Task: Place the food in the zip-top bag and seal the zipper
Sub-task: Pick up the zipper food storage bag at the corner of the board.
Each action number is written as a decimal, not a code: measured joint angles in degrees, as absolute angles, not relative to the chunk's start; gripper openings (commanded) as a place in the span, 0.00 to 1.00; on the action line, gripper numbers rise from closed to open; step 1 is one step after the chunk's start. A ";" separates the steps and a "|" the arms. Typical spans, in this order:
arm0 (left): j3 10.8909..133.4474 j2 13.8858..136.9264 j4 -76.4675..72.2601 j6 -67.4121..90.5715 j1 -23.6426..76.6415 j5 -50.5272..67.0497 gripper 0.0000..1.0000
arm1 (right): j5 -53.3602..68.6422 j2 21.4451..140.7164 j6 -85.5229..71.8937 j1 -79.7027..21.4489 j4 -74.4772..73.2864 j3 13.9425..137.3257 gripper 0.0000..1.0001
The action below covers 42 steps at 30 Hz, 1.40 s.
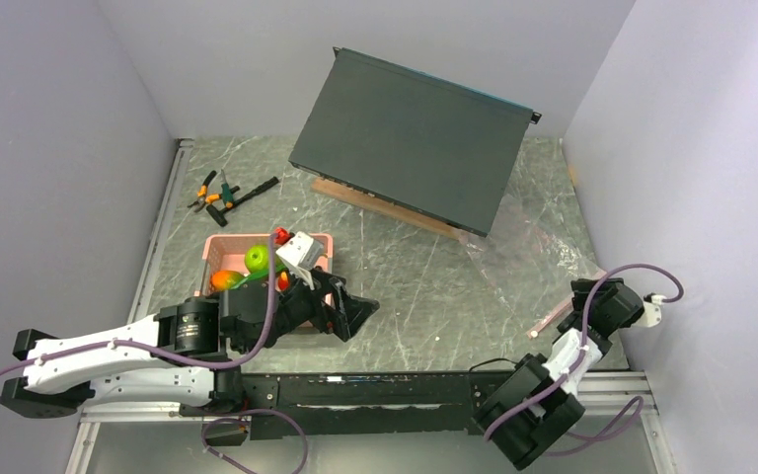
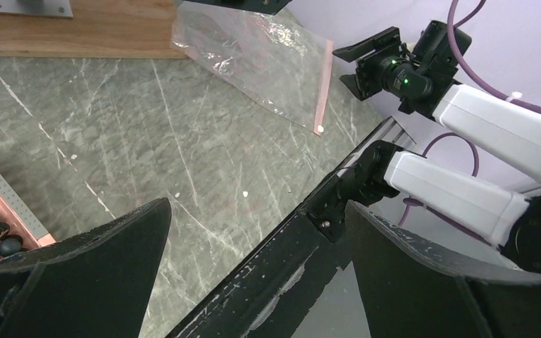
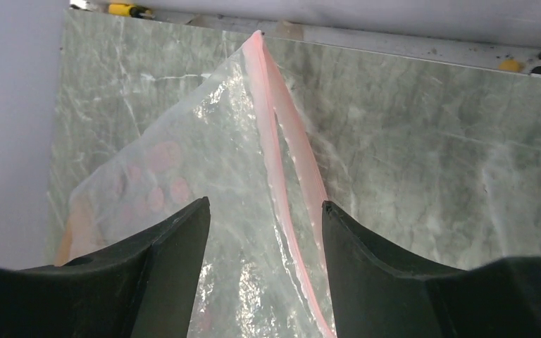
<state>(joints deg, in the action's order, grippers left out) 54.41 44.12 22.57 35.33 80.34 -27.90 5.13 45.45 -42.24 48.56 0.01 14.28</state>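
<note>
The food lies in a pink basket: a green apple, an orange-green mango and a red piece. The clear zip-top bag lies flat at the right, its pink zipper along the near edge. My left gripper is open and empty just right of the basket. My right gripper is open over the bag's mouth. In the right wrist view the zipper runs between the open fingers, with the gripper above the bag. The left wrist view shows the bag far off.
A large dark panel leans on a wooden board at the back. Orange-handled pliers and a black tool lie at the back left. The basket corner shows in the left wrist view. Grey walls close in both sides.
</note>
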 measured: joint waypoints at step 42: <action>58.19 46.22 23.83 32.60 80.34 -28.05 0.99 | -23.44 62.17 -43.99 12.86 -19.11 50.43 0.00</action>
